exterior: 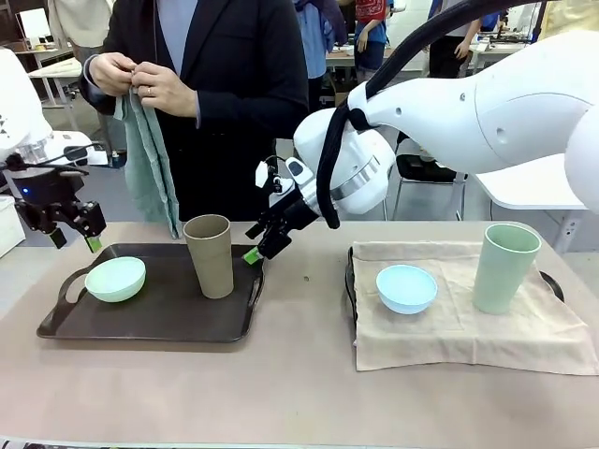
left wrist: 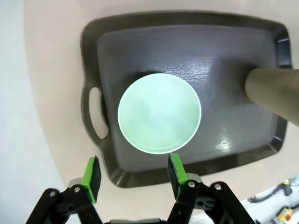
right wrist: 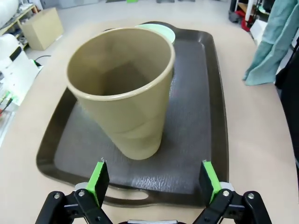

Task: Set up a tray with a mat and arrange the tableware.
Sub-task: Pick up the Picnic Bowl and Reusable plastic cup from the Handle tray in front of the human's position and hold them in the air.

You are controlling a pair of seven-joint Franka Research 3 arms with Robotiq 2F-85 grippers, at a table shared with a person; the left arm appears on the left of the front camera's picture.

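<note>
Tabletop (exterior: 299, 383) rings the dark tray (exterior: 168, 318), left fingers (left wrist: 92, 172) open over its rim, right fingers (right wrist: 99, 179) open before the tan cup (right wrist: 126, 102)

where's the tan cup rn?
Front view: the tall tan-brown plastic cup stands upright on the dark tray, table's left side, right of the pale mint green bowl.

Lab: white worktables (exterior: 530, 185), people (exterior: 372, 28) standing behind

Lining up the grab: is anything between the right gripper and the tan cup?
Nothing visible. The right gripper is open and faces the tan cup directly, with bare tray between them; the mint bowl sits behind it.
</note>
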